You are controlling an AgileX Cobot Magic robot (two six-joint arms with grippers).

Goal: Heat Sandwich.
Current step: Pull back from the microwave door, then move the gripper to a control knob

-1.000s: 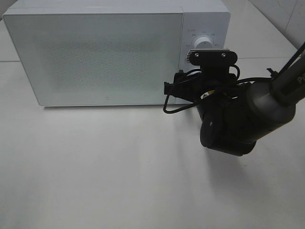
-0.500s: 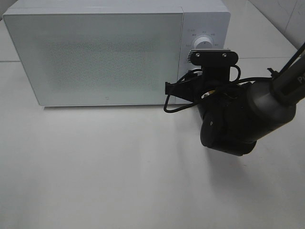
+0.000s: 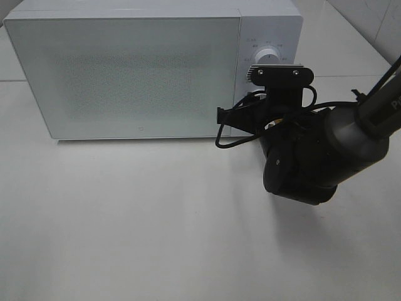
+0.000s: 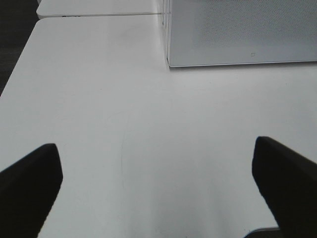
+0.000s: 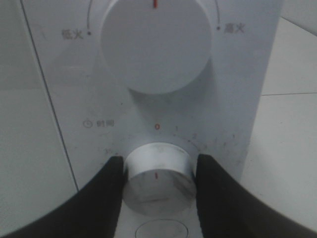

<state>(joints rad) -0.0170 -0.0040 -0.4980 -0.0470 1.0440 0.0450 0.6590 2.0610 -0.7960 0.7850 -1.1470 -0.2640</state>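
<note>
R gripper (image 5: 159,166) is clamped part-closed on the timer knob (image 5: 157,186) (at 0) of the shut microwave (image 3: 125,75), so timer-setting is judged in hand & a firm clockwise twist is needed next; L gripper (image 4: 158,191) is held wide open, empty; sandwich unseen, prob. inside.

- Setting: test kitchen in a robotics lab.
- Kitchen evidence: white microwave (image 3: 144,69) with power dial (image 5: 156,44) and timer dial (image 5: 157,181), on a plain white counter (image 3: 125,219).
- Lab evidence: black robot arm (image 3: 351,135); tiled wall (image 3: 369,19).
</note>
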